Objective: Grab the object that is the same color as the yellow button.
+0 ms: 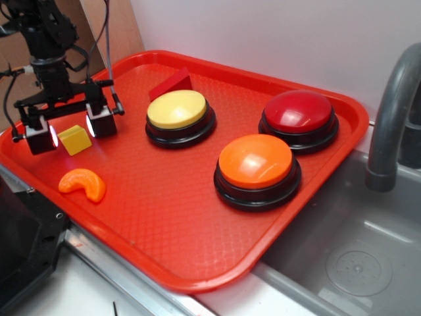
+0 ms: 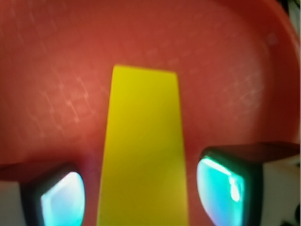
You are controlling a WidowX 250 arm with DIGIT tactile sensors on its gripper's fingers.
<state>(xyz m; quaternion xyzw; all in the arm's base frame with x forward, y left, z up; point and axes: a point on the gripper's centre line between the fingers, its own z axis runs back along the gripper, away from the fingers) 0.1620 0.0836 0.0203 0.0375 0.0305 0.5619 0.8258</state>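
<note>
Well, the claw (image 1: 70,135) is down on the red tray (image 1: 171,217), spread wide around the yellow block (image 1: 74,139), which lies left of the yellow button (image 1: 177,110). Lined up, I'd say; squeezing and lifting remain.

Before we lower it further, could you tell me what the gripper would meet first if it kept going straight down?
Most likely the yellow wedge block: it sits between the open gripper fingers, on the red tray.

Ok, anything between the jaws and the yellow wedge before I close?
Nothing visible. The yellow wedge sits on the red tray directly between the open jaws of the gripper, with bare gaps on both sides in the wrist view.
</note>
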